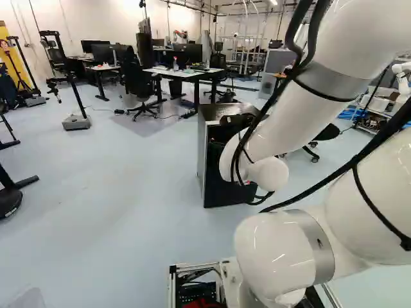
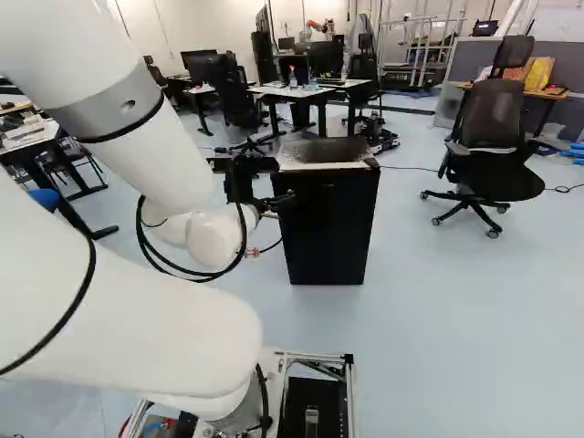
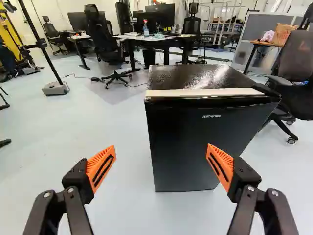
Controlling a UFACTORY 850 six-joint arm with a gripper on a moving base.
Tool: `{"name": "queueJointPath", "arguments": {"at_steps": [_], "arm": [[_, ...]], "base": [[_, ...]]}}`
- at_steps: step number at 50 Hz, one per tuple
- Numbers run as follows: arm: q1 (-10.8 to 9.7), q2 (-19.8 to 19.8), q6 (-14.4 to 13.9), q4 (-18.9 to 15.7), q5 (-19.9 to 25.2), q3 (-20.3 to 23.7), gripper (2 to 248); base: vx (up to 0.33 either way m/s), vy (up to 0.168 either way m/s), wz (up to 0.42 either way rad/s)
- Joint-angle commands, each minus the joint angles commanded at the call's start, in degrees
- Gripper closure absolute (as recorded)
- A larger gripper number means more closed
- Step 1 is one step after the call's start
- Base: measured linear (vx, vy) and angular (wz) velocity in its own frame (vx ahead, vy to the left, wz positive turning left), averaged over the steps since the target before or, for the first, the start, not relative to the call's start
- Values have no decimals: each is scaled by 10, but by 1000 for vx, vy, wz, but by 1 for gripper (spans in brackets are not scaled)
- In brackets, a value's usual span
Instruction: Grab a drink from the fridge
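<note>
Fridge [image 2: 330, 224] stands on the pale floor [image 3: 73, 127], ahead of the gripper [image 2: 279, 181]. It looks like a dark box with a shiny black top. A pale strip [image 3: 205, 92] runs along the top edge of its front, and its door [image 3: 190, 147] looks shut.

The gripper's two fingers are spread wide, with their orange pads [image 3: 101, 169] well apart. In the wrist view the front of the fridge shows past the gap, and one finger covers a bit of it. The white arm [image 2: 100, 283] reaches out toward the fridge. In the right base view the gripper shows by the fridge's top left corner.

Behind the fridge is a desk [image 3: 168, 43] with a spray bottle [image 3: 145, 29] and a screen [image 3: 152, 20] on it. At the right of the right base view, a black chair [image 2: 493, 123] with wheels stands on the floor, well apart from the fridge.
</note>
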Motion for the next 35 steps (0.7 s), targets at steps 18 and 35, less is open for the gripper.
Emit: {"name": "queueJointPath", "arguments": {"at_steps": [18,35], "arm": [[16,-11,0,6,0,-10,3],[50,-48,0,53,14,-42,3]], "base": [[0,0,0],[0,0,0]]}}
